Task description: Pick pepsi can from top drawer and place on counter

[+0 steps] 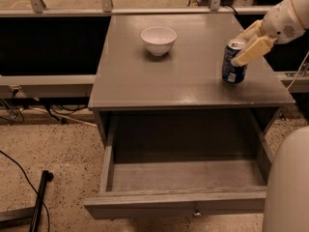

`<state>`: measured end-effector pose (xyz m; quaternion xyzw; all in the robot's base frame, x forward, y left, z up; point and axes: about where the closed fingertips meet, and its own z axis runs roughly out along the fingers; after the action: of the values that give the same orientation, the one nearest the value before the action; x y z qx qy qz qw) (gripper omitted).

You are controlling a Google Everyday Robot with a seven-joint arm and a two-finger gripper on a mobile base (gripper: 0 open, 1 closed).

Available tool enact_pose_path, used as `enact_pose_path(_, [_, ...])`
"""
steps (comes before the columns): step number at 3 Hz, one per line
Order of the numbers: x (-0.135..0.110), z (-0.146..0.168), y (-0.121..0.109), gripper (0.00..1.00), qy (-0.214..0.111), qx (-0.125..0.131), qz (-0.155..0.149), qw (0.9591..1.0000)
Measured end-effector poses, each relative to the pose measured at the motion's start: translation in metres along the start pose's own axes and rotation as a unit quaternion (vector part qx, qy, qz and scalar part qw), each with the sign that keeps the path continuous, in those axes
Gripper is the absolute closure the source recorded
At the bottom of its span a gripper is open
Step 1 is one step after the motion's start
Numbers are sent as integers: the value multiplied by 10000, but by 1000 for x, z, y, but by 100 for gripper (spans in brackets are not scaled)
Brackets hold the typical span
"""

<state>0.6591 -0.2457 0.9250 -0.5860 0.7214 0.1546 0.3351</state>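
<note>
Tool (237,50) clasps pepsi can (231,72) standing on grey counter (183,76).

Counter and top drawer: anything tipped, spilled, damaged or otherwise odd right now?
Nothing stands out. The pepsi can stands upright on the right side of the counter, with the gripper at its upper part. The white bowl sits upright farther back, no spill shows, and the top drawer is pulled out squarely.

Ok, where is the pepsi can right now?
In the camera view the pepsi can stands on the counter near its right edge, with the hand closed on its top; the white bowl sits off to its left.
</note>
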Motion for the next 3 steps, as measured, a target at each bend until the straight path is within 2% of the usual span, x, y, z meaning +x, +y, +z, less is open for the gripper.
enact_pose_path(1, [-2, -9, -2, 82, -417, 65, -17, 9991])
enact_pose_path(3, [-4, -2, -6, 35, -453, 80, -15, 9989])
